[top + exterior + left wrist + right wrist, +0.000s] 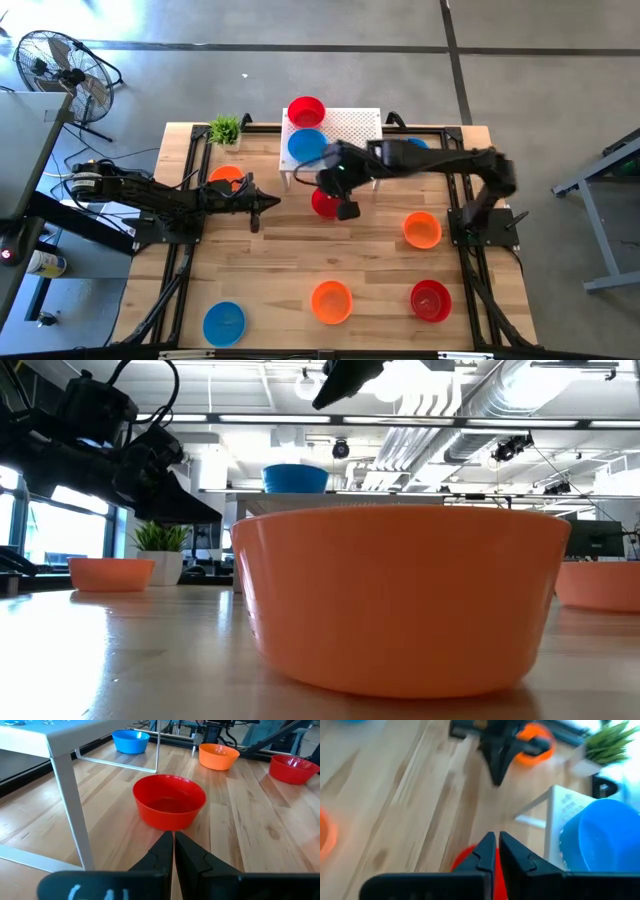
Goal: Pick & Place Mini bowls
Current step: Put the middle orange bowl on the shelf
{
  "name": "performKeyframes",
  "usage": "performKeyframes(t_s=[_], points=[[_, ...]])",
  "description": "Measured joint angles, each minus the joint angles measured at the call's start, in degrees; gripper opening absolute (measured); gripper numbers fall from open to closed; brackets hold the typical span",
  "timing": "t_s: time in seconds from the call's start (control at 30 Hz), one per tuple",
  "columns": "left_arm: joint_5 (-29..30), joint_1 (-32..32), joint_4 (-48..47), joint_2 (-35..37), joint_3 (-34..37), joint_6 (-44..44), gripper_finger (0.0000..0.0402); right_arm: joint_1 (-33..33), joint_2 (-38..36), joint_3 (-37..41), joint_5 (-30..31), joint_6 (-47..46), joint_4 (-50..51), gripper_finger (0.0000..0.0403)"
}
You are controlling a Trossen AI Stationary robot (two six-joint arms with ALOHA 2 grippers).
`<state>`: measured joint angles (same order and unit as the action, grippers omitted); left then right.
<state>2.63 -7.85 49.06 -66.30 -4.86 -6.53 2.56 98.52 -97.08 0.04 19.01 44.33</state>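
A red mini bowl (322, 204) (170, 802) stands on the table just in front of the white stand (350, 128). On the stand rest a red bowl (306, 110) and a blue bowl (306, 146) (605, 835). My right gripper (347, 210) (496, 841) is shut and hovers above the red bowl's (465, 865) back-left rim, high in the low view (345, 380). My left gripper (275, 203) (173, 839) is shut and low, pointing at that bowl from the table's left, a short gap away.
Other bowls stand on the table: orange (227, 178) by the left arm, orange (421, 230), orange (331, 301) (400, 600), red (430, 300), blue (224, 323), and blue (415, 145) behind the right arm. A green plant (226, 129) sits at the far left corner. The stand's leg (70, 805) is beside my left gripper.
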Motion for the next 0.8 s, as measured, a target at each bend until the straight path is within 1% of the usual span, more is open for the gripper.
performKeyframes(t_s=[0.13,0.2,0.3,0.37,0.47,0.53,0.6,0.7,0.8], points=[[-0.30,0.00,0.02,0.00,0.00,-0.01,0.0014,-4.24,-8.34,16.44,7.27,-5.21,-17.30,0.0008],[-0.30,0.01,0.02,0.00,0.00,0.01,0.0014,-6.48,-12.12,24.21,11.72,-8.66,-24.16,0.0009],[-0.28,0.01,0.02,0.00,0.00,-0.01,0.0014,-9.84,-17.09,33.87,21.43,-15.83,-30.77,0.0010],[-0.24,-0.01,0.03,0.00,0.00,-0.03,0.0014,-12.54,-20.17,38.86,28.28,-21.56,-32.00,0.0011],[-0.21,0.00,0.04,0.00,0.00,-0.12,0.0014,-17.16,-24.28,43.70,35.44,-31.61,-29.77,0.0021],[-0.18,-0.01,0.04,0.00,0.00,-0.14,0.0014,-19.98,-26.72,45.59,38.83,-39.51,-25.99,0.0036],[-0.17,0.01,0.04,0.00,0.00,-0.14,0.0014,-22.47,-28.60,46.21,40.66,-47.96,-20.39,0.0057],[-0.12,0.00,0.04,0.00,0.00,-0.12,0.0014,-24.99,-29.39,45.99,40.64,-60.15,-9.21,0.0095],[-0.10,0.00,0.04,0.00,0.00,-0.09,0.0014,-26.14,-28.62,45.93,36.26,-70.78,0.53,0.0131]])
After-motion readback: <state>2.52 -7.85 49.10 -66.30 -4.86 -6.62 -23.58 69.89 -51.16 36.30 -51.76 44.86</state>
